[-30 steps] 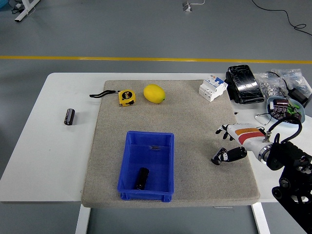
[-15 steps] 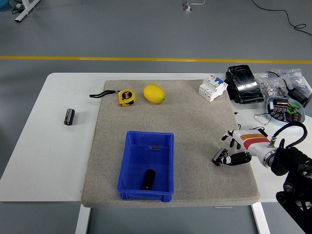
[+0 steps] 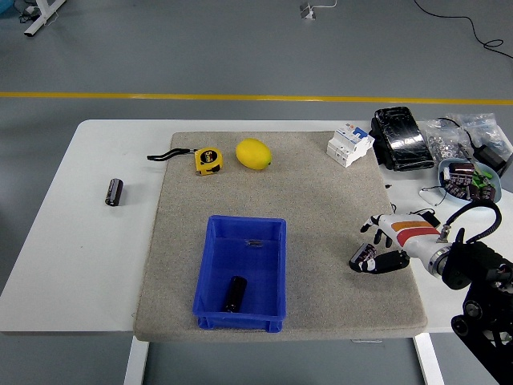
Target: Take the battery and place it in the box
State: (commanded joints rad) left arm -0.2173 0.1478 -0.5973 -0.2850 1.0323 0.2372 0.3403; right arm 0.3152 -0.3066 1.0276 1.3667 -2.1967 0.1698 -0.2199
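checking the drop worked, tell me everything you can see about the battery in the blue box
The battery is a small dark cylinder, black with a glossy look, lying on its side on the floor of the blue box, in the near half, its long axis roughly front to back and slightly tilted. Nothing grips it; the right hand is off to the right over the mat, holding another small dark cylinder.

Bright, even light falls from overhead, and the picture is sharp from edge to edge. The white tabletop [image 3: 72,257] reads cleanly without being blown out. Shadows are soft and short: a faint one sits under the yellow lemon [image 3: 253,154], and another inside the blue plastic box [image 3: 240,274]. The glossy black wrapped pack [image 3: 401,138] carries small glints of glare. There is no motion blur.
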